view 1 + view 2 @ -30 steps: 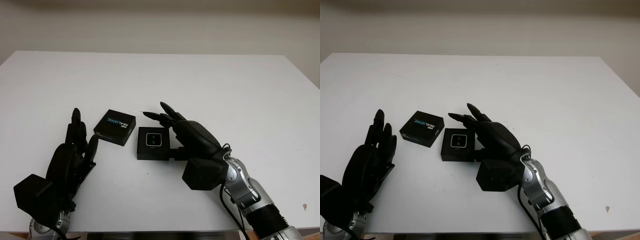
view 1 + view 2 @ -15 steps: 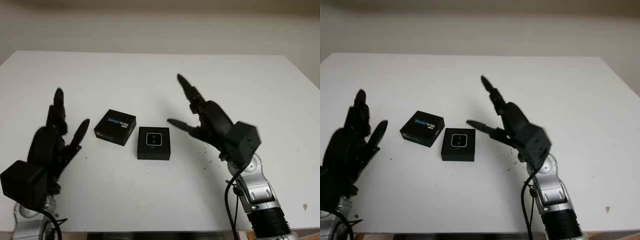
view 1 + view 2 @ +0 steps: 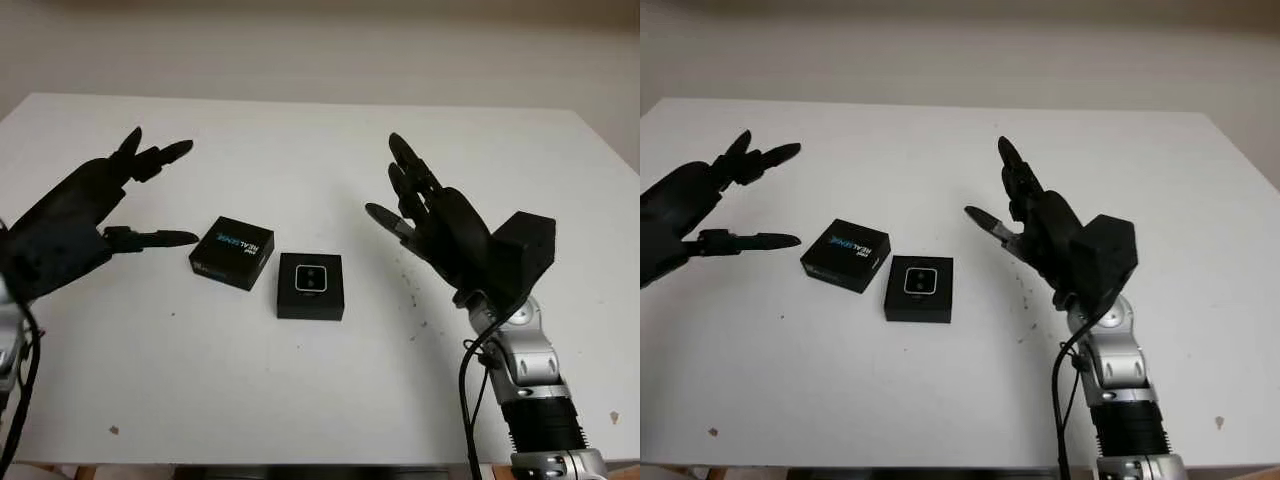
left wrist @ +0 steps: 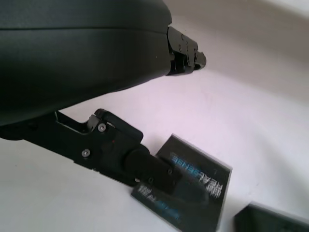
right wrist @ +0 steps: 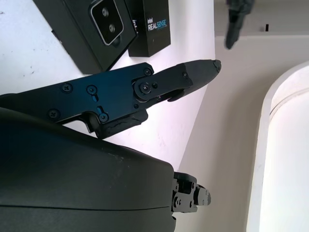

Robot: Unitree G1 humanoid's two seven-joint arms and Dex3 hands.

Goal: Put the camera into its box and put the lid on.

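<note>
A small square black box lies open-topped on the white table, with the silver-faced camera sitting inside it. Its black lid, printed REALSENSE, lies flat just left of the box, touching nothing else. My left hand is open and raised above the table to the left of the lid. My right hand is open and raised to the right of the box, palm toward it. The right wrist view shows the box and lid below its fingers. The left wrist view shows the lid.
Small dark specks mark the table right of the box. The table's far edge meets a pale wall; its near edge runs along the bottom of the eye views.
Both hands have risen higher and swung outward, away from the box and lid. The right hand was beside the box a second ago. Box and lid have not moved.
</note>
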